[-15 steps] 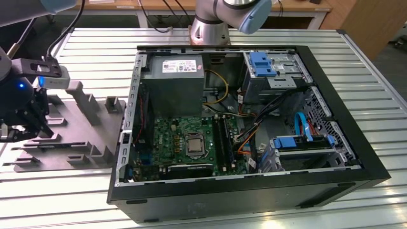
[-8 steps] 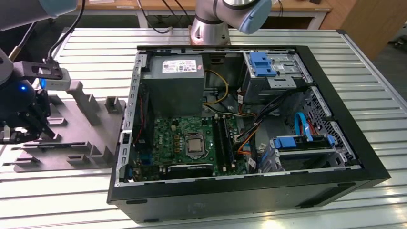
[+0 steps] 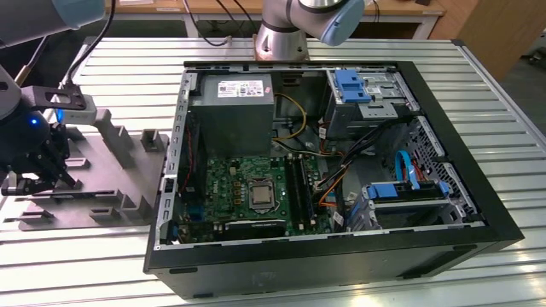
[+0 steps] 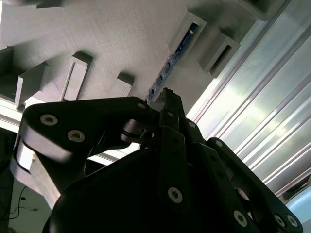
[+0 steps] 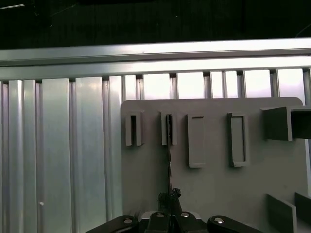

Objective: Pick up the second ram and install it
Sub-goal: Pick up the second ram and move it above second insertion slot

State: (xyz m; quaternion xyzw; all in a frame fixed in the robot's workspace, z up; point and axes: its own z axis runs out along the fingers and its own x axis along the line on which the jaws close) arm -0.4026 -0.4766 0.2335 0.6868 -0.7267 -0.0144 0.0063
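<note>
The gripper (image 5: 170, 198) is seen with its fingers drawn together beside the near end of the second ram (image 5: 168, 145), a thin dark strip stood on edge in a slot of the grey fixture (image 5: 214, 189). In the second wrist view the strip's blue face (image 4: 181, 46) is shown running away from the fingertips (image 4: 167, 94) along that slot. The fixture is laid on a slatted metal table (image 5: 58, 145). Beyond it, towards the exterior view's right, an opened computer case (image 3: 477, 211) is laid flat, its motherboard (image 3: 230, 185) exposed.

Workshop: opened computer case (image 3: 341, 259) on aluminium bench (image 3: 495, 83).
</note>
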